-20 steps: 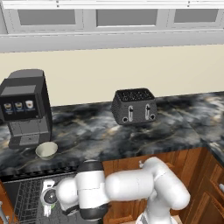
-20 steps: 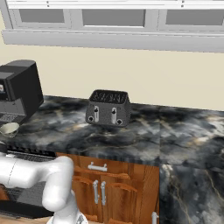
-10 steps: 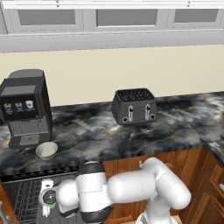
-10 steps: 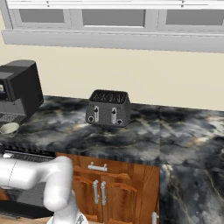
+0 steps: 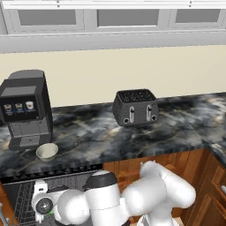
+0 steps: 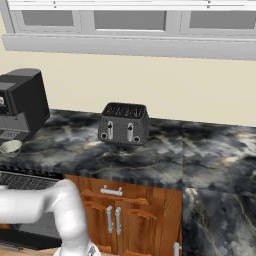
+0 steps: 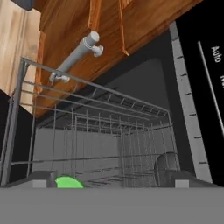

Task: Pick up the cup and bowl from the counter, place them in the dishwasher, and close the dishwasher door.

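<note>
My hand [image 7: 112, 181] is down in the dishwasher [image 7: 144, 109] rack, jaws spread wide, gripping nothing. The cup [image 7: 68, 182], a green sliver, sits just below it; looks delivered. The bowl [image 5: 47, 152] waits on the counter [image 5: 97, 137] by the coffee machine [image 5: 24, 108]. Door [image 7: 205, 87] not yet closed.

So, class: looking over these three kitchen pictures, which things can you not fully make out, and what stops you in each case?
- The cup, hand view: just a green sliver above the grey band, so its pose in the dishwasher rack is unclear.
- The bowl, right base view: cut by the left edge.
- The gripper, left base view: low by the bottom edge, its fingers not clear to see.
- The coffee machine buttons: too small to read.
</note>
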Available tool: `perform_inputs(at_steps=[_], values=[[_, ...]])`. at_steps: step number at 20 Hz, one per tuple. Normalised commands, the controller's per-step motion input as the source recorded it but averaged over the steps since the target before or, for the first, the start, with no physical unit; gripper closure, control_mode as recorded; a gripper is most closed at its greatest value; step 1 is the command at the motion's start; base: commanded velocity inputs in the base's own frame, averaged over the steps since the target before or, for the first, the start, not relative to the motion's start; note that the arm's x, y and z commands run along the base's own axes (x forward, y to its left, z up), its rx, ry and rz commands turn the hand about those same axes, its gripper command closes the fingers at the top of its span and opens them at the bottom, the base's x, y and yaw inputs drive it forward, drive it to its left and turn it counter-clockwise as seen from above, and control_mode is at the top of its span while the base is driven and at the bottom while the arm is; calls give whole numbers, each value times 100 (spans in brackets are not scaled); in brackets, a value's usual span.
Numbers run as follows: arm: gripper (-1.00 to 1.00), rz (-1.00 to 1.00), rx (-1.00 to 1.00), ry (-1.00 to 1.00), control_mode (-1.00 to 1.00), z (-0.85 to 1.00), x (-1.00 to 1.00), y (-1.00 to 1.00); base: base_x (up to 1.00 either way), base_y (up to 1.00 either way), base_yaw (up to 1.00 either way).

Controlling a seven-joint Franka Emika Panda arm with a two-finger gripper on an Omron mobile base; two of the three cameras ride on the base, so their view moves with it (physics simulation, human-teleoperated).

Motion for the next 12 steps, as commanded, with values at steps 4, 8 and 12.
perform_inputs(at_steps=[4, 8, 12], values=[[-100, 0, 7, -6, -100, 57, -32, 1, 0, 0, 0], [-100, 0, 6, -1, -100, 24, -4, 0, 0, 0, 0], [-100, 0, 3, 0, -100, 6, 0, 0, 0, 0, 0]])
